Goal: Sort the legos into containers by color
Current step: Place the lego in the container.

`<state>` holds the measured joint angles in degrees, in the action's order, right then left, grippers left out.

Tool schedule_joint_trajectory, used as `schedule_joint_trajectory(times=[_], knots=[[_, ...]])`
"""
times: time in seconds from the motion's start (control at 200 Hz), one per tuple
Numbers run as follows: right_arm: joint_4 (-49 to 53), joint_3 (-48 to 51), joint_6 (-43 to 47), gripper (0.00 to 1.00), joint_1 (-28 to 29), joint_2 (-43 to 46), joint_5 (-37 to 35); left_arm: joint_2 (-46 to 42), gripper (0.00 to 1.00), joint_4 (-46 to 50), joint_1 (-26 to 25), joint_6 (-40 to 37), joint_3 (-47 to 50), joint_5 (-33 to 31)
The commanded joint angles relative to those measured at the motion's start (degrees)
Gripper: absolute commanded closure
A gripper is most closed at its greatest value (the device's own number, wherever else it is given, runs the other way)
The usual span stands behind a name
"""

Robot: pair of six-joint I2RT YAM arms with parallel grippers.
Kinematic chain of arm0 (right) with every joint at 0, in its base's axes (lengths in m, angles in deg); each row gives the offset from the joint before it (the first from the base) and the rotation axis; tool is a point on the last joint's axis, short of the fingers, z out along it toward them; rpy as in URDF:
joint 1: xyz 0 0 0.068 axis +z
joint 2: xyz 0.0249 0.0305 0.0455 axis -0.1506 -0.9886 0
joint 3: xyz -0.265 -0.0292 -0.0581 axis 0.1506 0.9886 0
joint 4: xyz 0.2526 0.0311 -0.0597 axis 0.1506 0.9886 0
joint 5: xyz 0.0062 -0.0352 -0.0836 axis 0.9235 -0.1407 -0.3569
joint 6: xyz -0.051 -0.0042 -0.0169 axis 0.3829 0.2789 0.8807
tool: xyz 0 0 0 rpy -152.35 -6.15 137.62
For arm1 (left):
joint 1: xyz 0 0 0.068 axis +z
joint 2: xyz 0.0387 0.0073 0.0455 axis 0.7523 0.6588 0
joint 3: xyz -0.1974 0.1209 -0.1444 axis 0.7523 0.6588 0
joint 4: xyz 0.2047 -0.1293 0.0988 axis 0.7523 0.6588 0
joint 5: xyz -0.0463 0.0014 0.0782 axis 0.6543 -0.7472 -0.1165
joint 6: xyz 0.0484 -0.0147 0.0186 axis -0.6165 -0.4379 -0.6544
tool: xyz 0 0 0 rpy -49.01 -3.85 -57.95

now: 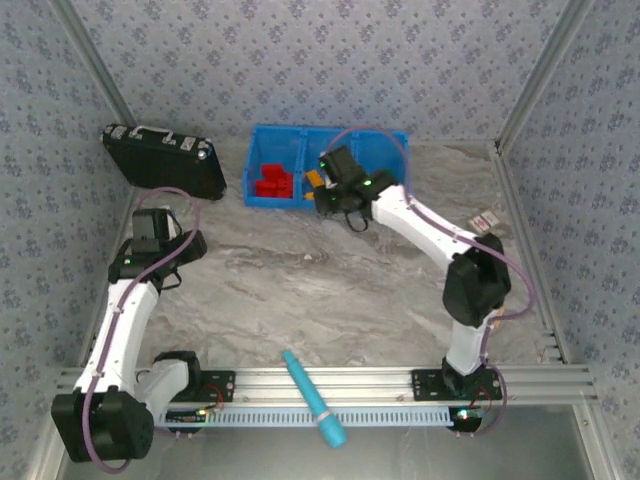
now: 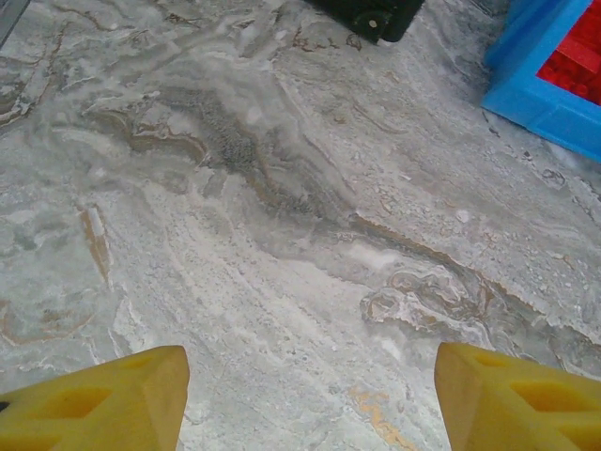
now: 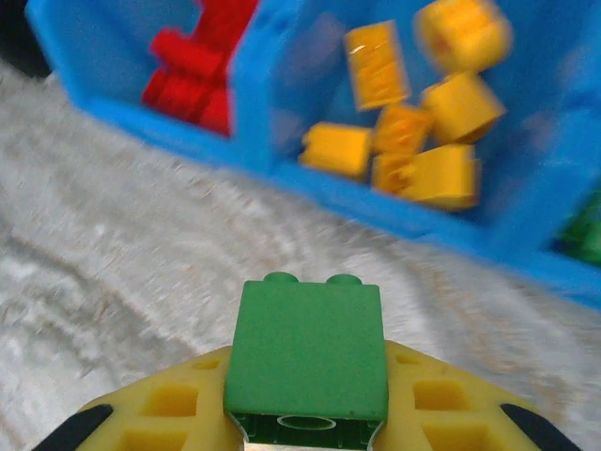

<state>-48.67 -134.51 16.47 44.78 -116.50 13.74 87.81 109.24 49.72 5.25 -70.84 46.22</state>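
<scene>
Now the right tool (image 3: 305,427), clamped on a green lego (image 3: 305,348), sits before the yellow compartment (image 3: 545,122) — swing right to the green compartment (image 1: 385,155), then release low. The left tool (image 2: 310,399) hangs spread apart.

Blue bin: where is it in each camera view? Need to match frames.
Top external: blue bin at upper centre.
Left wrist: bin in the top-right corner.
Right wrist: bin across the top, beyond the held green lego.
Shared landmark: red legos in its left compartment.
</scene>
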Motion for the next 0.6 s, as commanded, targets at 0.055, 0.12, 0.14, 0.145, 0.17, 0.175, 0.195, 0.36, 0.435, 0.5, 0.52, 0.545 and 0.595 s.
schedule_joint_trajectory(times=[0.055, 0.12, 0.14, 0.145, 0.17, 0.175, 0.195, 0.36, 0.435, 0.5, 0.52, 0.545, 0.595], knots=[[-0.1, 2.9, 3.3, 0.69, -7.2, 1.3, -5.9, -3.2, 0.28, -3.2, 0.5, 2.0, 3.4, -2.7], [-2.4, 3.1, 3.7, 0.70, -9.7, 0.3, -6.8, -6.0, 0.28, -6.1, 0.4, 3.5, 6.8, -2.5], [-3.0, 3.1, 3.8, 0.70, -10.5, -0.2, -7.0, -7.1, 0.28, -7.2, 0.3, 4.3, 7.8, -2.6], [-3.1, 3.0, 3.8, 0.70, -10.7, -0.3, -7.0, -7.4, 0.28, -7.4, 0.4, 4.4, 8.1, -2.7], [-3.9, 3.0, 3.9, 0.70, -11.3, -0.9, -6.9, -8.8, 0.27, -8.9, 0.4, 5.0, 9.6, -3.1], [-4.0, 3.0, 3.9, 0.70, -11.4, -1.1, -6.9, -9.0, 0.27, -9.3, 0.4, 5.1, 9.9, -3.2], [-4.6, 3.0, 3.9, 0.70, -12.2, -1.6, -6.7, -10.1, 0.26, -10.4, 0.4, 5.5, 11.1, -4.0], [-8.1, 2.2, 4.8, 0.70, -15.5, -7.5, -6.7, -19.7, 0.11, -18.9, 0.3, 4.7, 20.3, -14.1], [-9.4, 2.1, 5.0, 0.70, -16.4, -9.9, -6.6, -23.6, 0.00, -23.6, 0.0, 2.3, 24.5, -19.4], [-10.0, 1.9, 5.2, 0.69, -16.8, -11.5, -6.7, -26.1, 0.00, -25.4, -0.1, 1.3, 26.8, -22.9], [-10.3, 1.9, 5.3, 0.69, -17.0, -11.9, -6.7, -26.7, 0.00, -25.8, -0.1, 1.2, 27.3, -23.7], [-10.6, 1.8, 5.4, 0.68, -17.2, -12.3, -6.7, -27.2, 0.00, -26.4, -0.1, 1.2, 28.0, -24.3], [-11.1, 1.6, 5.5, 0.67, -17.5, -13.2, -6.3, -27.9, 0.00, -27.8, -0.1, 1.1, 29.1, -24.7]])
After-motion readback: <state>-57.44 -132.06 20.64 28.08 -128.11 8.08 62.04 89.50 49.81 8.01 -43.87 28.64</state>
